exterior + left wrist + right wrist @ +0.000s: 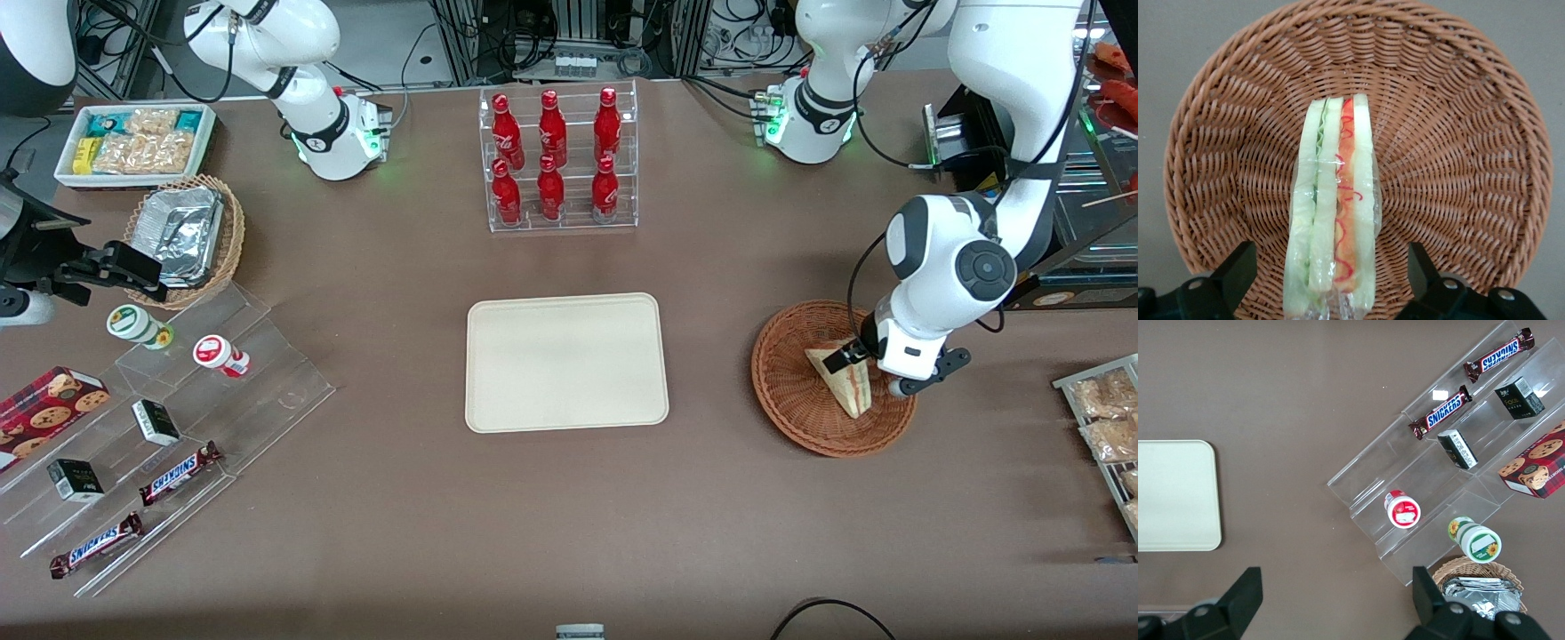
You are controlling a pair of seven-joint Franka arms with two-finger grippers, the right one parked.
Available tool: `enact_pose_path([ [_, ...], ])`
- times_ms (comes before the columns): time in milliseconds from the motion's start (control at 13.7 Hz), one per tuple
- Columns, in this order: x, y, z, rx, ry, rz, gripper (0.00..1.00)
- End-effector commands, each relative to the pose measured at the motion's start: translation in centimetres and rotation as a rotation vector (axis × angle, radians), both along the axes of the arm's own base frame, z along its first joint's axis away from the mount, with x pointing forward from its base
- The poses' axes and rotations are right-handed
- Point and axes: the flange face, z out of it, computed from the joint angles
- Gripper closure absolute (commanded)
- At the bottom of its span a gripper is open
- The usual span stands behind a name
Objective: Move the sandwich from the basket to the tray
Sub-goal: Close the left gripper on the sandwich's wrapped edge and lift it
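Straddling wrapped sandwich (1335,207) in basket (1458,133), gripper (1328,277) spread.

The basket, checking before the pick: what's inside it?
Only the wrapped sandwich lies in the basket; the open gripper straddles it. Weave beneath the sandwich is hidden.

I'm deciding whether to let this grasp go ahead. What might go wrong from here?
The gripper is open, its fingers straddling the wrapped sandwich, which stands on edge in the wicker basket. Risks: closing may squash the soft bread; the slick plastic wrap may slip; the light basket could shift if the fingers catch its weave.
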Motion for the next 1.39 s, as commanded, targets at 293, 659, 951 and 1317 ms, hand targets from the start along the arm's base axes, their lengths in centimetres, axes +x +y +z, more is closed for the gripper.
enact_pose_path([
  [293, 0.0, -0.3, -1.5, -0.005, 0.012, 0.023, 0.73],
  [659, 0.0, -0.2, 0.6, 0.001, 0.027, 0.004, 1.00],
  [951, 1.5, -2.0, 4.9, 0.009, 0.051, -0.042, 1.00],
  [1317, 3.3, -8.0, 8.9, -0.011, 0.078, -0.188, 1.00],
])
